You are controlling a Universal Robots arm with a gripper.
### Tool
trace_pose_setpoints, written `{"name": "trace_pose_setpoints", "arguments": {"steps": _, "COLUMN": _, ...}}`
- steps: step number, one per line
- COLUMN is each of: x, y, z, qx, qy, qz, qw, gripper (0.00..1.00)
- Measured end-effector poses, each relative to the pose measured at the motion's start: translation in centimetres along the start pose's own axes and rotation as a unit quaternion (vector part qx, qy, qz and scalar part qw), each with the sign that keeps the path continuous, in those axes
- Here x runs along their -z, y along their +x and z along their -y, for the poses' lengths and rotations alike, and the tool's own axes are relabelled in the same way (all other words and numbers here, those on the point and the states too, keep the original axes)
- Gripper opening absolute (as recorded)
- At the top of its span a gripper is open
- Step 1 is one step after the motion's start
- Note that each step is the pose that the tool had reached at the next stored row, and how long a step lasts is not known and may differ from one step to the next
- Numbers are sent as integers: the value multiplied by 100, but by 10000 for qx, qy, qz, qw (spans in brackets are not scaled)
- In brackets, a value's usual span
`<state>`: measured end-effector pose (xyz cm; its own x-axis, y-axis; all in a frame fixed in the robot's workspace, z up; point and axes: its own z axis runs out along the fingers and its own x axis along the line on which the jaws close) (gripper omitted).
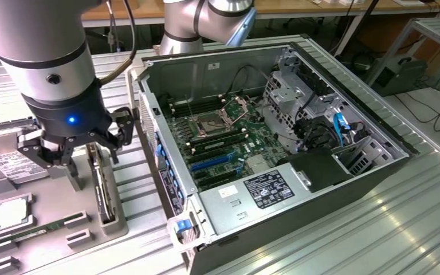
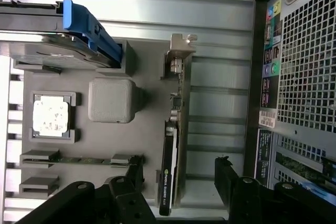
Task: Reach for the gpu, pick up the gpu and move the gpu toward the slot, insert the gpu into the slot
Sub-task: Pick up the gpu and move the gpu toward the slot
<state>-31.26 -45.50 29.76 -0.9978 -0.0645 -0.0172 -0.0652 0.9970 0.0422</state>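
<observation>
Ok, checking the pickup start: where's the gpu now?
The gpu stands on edge in the grey tray at the exterior view's left, under the pincer, beside the computer case.

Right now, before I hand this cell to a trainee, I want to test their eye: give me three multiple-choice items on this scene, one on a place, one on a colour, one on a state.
1. Where is the gpu?
A. standing on edge in the grey fixture beside the computer case
B. seated inside the case
C. held up in the air

2. What colour is the small light on the black body above the fingers?
A. red
B. green
C. blue

3. How are the fingers?
A. shut on the gpu
B. open, holding nothing
C. shut on nothing

Key:
1 A, the gpu stands in the fixture, outside the case.
2 C, the light glows blue.
3 B, the fingers stand wide apart and grip nothing.
</observation>
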Motion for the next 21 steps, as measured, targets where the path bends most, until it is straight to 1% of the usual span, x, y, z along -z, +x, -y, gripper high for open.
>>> {"name": "trace_pose_setpoints", "arguments": {"steps": 2, "x": -25, "y": 0, "z": 1, "qx": 1, "qy": 1, "qz": 25, "qw": 10000, "gripper": 66}}
{"name": "trace_pose_setpoints", "arguments": {"steps": 6, "x": -82, "y": 2, "z": 3, "qx": 3, "qy": 4, "qz": 66, "qw": 10000, "gripper": 66}}
{"name": "trace_pose_setpoints", "arguments": {"steps": 9, "x": -119, "y": 4, "z": 5, "qx": 4, "qy": 5, "qz": 86, "qw": 10000, "gripper": 66}}
{"name": "trace_pose_setpoints", "arguments": {"steps": 10, "x": -137, "y": 4, "z": 5, "qx": 4, "qy": 6, "qz": 98, "qw": 10000, "gripper": 66}}
{"name": "trace_pose_setpoints", "arguments": {"steps": 17, "x": -228, "y": 8, "z": 9, "qx": 6, "qy": 9, "qz": 141, "qw": 9999, "gripper": 66}}
{"name": "trace_pose_setpoints", "arguments": {"steps": 20, "x": -297, "y": 12, "z": 12, "qx": 7, "qy": 10, "qz": 165, "qw": 9999, "gripper": 66}}
{"name": "trace_pose_setpoints", "arguments": {"steps": 21, "x": -311, "y": 13, "z": 13, "qx": 7, "qy": 11, "qz": 166, "qw": 9999, "gripper": 66}}
